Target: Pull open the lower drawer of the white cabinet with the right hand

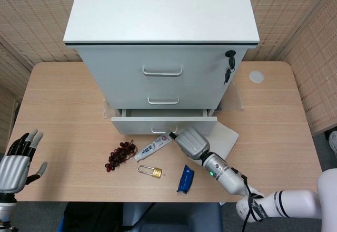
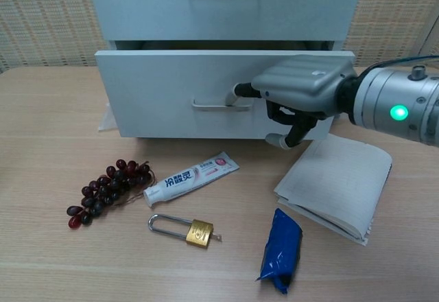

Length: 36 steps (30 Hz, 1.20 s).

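right hand (image 2: 295, 96) fingers (image 2: 241, 90) hooked on the handle (image 2: 212, 104) of the part-open lower drawer (image 2: 158, 93)

Bright even indoor light, soft shadows, sharp focus, no glare

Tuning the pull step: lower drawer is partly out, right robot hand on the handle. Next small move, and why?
Probably keep pulling straight toward the table's front edge. The right robot hand has a finger hooked at the handle, and the lower drawer shows only a narrow gap. The toothpaste tube lies just ahead of the drawer front, so go slowly.
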Each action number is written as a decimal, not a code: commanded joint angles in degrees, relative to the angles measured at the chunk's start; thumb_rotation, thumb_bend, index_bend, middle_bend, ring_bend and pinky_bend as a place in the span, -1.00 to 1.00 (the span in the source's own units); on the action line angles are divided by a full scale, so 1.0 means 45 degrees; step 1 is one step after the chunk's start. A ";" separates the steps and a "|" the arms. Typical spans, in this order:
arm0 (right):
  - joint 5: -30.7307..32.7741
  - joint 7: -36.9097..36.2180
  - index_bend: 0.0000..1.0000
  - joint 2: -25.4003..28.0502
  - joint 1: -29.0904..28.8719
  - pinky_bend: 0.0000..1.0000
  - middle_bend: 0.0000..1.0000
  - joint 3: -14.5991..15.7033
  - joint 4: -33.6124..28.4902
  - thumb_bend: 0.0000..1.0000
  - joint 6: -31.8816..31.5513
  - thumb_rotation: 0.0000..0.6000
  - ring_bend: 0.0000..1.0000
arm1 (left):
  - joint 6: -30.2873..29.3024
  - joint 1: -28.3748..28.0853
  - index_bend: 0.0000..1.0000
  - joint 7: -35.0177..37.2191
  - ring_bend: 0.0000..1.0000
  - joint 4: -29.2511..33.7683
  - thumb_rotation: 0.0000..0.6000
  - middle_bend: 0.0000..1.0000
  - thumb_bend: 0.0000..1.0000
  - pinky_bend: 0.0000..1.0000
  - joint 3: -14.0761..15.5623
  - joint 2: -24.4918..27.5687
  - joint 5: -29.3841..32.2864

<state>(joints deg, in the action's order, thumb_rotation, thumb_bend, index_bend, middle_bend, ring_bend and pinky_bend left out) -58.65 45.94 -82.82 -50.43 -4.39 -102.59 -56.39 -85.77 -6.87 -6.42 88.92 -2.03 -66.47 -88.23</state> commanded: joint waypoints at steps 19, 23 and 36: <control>-0.0793 0.0612 -0.71 0.0525 0.0266 0.96 0.72 0.0983 -0.1837 -0.29 -0.0470 1.00 0.86 | 0.0006 0.0026 -0.89 0.0065 -0.88 -0.0125 1.00 -0.97 -0.35 -0.73 0.0050 -0.0048 -0.0020; -0.1042 0.0725 -0.71 0.0627 0.0340 0.96 0.72 0.1194 -0.2215 -0.29 -0.0522 1.00 0.86 | -0.0028 0.0054 -0.89 0.0056 -0.88 -0.0133 1.00 -0.97 -0.35 -0.73 0.0064 -0.0056 -0.0027; -0.2453 0.0564 -0.71 0.1161 0.0914 0.96 0.72 0.1705 -0.3259 -0.29 -0.1189 1.00 0.86 | -0.0153 0.0117 -0.89 0.0089 -0.88 -0.0092 1.00 -0.97 -0.35 -0.73 0.0097 -0.0029 -0.0120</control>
<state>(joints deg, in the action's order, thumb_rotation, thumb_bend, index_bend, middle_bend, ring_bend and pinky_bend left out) -67.32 49.52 -78.55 -47.45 2.76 -116.24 -60.22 -86.45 -6.36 -6.03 88.50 -1.58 -66.62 -88.77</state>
